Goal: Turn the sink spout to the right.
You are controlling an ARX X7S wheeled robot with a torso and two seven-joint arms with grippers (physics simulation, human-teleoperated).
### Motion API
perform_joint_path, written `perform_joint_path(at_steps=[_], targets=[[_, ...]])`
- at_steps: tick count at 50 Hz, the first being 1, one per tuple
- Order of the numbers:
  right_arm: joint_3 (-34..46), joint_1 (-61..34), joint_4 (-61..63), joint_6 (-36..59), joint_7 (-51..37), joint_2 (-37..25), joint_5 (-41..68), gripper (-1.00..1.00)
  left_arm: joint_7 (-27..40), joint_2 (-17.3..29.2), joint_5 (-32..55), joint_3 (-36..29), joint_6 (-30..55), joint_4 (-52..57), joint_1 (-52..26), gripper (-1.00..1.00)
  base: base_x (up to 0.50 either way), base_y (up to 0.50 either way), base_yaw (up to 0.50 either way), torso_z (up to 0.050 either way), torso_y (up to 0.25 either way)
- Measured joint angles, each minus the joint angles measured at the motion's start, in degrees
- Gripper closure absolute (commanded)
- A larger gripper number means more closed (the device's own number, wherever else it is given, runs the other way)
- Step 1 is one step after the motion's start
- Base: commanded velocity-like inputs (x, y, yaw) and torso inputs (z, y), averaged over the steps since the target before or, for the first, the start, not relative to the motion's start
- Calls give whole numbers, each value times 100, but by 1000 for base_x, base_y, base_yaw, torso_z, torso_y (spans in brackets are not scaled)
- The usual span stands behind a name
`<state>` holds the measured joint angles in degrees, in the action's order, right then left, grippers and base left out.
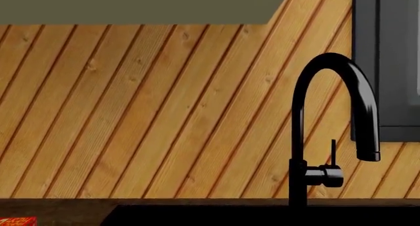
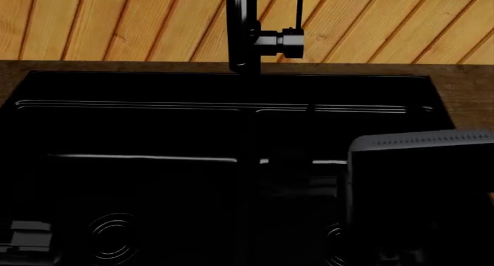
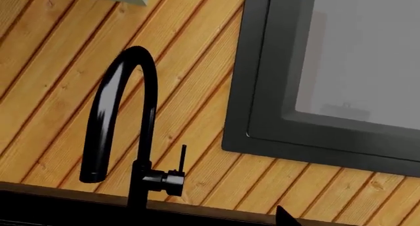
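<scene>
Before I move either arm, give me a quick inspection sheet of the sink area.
Surface: dark wooden countertop around a black double-basin sink.
Job's things: tall glossy black metal spout, upright, untouched; short side cylinder with thin rod lever.
Clutter: red packet corner.
End effectors: a right fingertip visible; boxy dark-grey arm over the right basin.
Cables: nothing seen.
Surroundings: diagonal wooden plank wall; dark-framed window.

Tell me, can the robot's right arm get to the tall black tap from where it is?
Probably yes. The right arm sits low over the sink, and nothing stands between it and the tap at the back edge. Its gripper isn't clearly visible, so how near the fingers are can't be told.
</scene>
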<state>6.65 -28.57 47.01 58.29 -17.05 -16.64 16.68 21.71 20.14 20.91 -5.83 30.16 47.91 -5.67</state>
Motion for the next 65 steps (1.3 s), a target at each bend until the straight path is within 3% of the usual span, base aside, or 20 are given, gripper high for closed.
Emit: perform_joint_path(at_steps=[27, 65], targets=[[311, -1220, -424, 525, 306, 611, 676, -100, 88, 21, -14, -101, -31, -116, -28, -100, 0, 0, 0, 0, 0], [392, -1432, -779, 269, 271, 927, 1013, -100, 136, 175, -192, -368, -112, -120, 3, -100, 0, 0, 0, 0, 0]])
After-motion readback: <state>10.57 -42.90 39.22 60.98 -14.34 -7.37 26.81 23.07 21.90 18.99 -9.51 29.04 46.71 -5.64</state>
